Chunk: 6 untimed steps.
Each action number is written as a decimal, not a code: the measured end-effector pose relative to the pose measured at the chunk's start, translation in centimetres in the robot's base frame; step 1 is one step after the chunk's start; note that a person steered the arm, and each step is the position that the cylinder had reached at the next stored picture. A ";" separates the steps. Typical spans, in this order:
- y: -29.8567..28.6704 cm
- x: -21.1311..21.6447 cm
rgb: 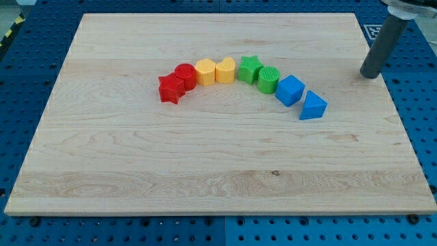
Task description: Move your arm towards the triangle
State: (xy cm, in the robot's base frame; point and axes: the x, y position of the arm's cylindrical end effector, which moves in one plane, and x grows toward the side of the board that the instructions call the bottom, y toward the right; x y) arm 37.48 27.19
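Rod and tip come first: the dark rod (382,42) slants down from the view's top right corner, and my tip (369,75) rests near the right edge of the wooden board (205,171); it carries nothing and touches no block; it has no jaws to open or close, being a plain straight end. Nearest to it, down and to the view's left, lies the blue triangle (313,106), well apart from the tip with bare wood between; just beside the triangle, up and to the left, sits the blue cube (290,89); whether the two touch cannot be told. From there an arc of blocks runs towards the view's left: the green cylinder (268,79), then the green star (250,69), then the yellow heart (224,70), then the yellow hexagon (205,72), then the red cylinder (185,75), and last the red star (171,89), each close against its neighbour. The board lies on a blue perforated table (27,61).
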 end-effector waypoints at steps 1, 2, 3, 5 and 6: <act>0.3 0.0; 0.5 3.6; -0.2 11.4; -3.4 8.9; -5.4 7.2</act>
